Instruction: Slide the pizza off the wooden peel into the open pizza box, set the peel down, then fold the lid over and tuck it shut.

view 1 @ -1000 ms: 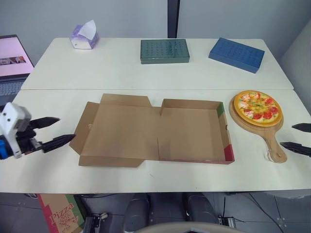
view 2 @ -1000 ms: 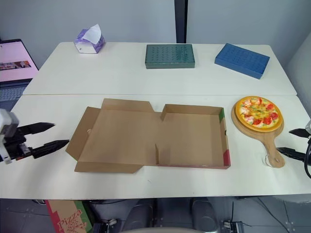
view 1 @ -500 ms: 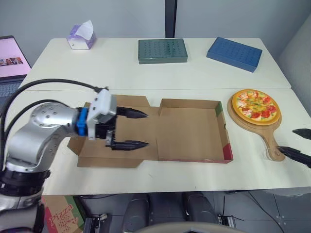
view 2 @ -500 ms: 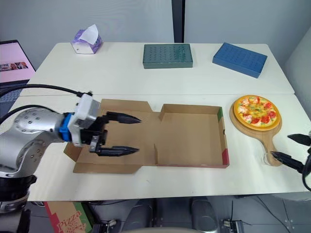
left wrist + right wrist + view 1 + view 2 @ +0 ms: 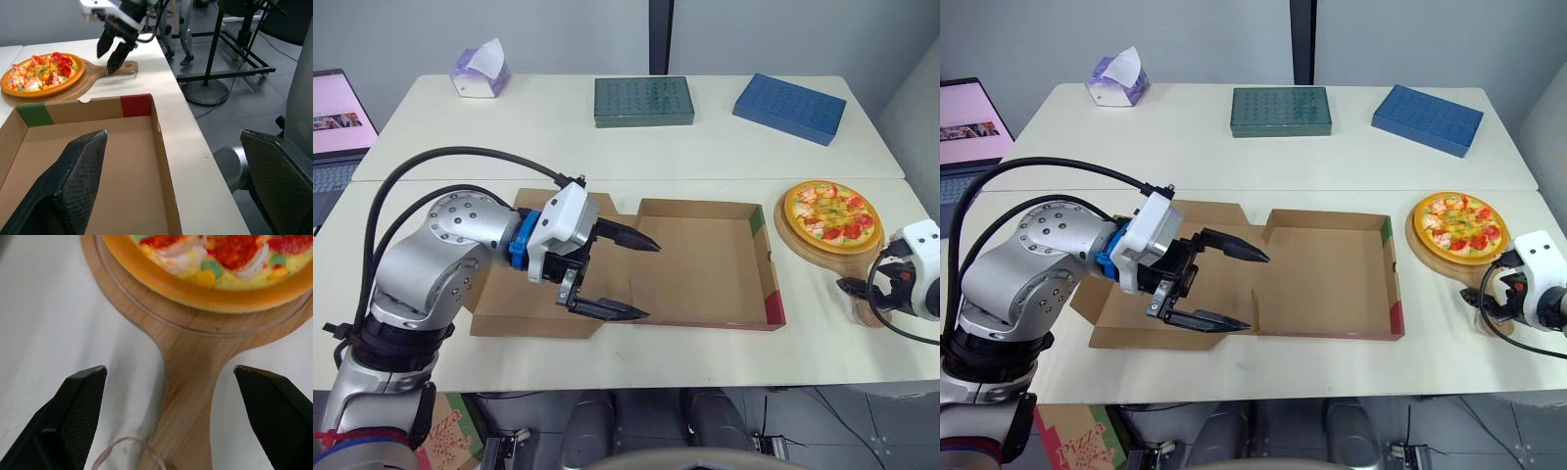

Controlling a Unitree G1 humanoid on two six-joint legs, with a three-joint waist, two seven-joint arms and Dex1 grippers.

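During the last second my right claw (image 5: 169, 368) has advanced to the wooden peel (image 5: 815, 253), which lies just beside the right wall of the pizza box (image 5: 705, 269). Its fingers are spread and straddle the handle (image 5: 188, 396) without gripping it. My left claw (image 5: 651, 280) has swung in from beyond the box's left edge and hovers over the box's middle, spread wide and holding nothing. The pizza (image 5: 831, 215) sits on the peel, outside the box, so I judge the next step to be closing on the handle.
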